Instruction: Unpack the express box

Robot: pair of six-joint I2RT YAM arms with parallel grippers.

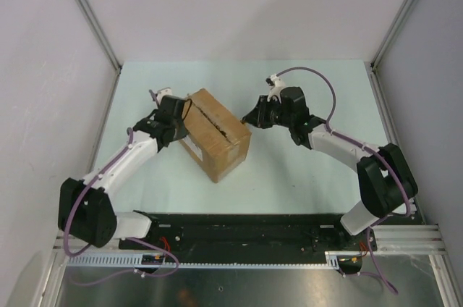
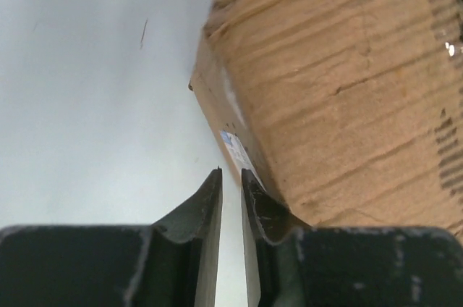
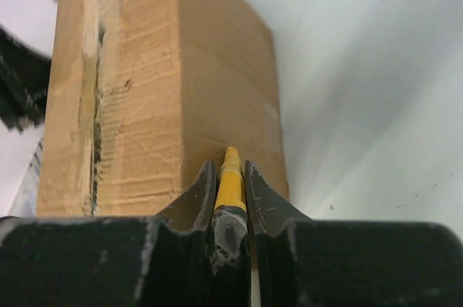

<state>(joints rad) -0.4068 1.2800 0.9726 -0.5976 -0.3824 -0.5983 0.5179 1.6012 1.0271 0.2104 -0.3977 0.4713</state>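
The express box, a brown cardboard carton, lies at an angle mid-table with its centre seam facing up. My left gripper is against its left side, with the jaws almost together and nothing between them. The box and its white label lie just right of my left gripper's fingers. My right gripper is shut on a yellow utility knife. The knife tip touches the box's long right side just right of the top edge. The seam runs further left.
Grey walls and metal frame posts enclose the pale green table. A black rail with the arm bases runs along the near edge. Part of the left arm shows at the left of the right wrist view.
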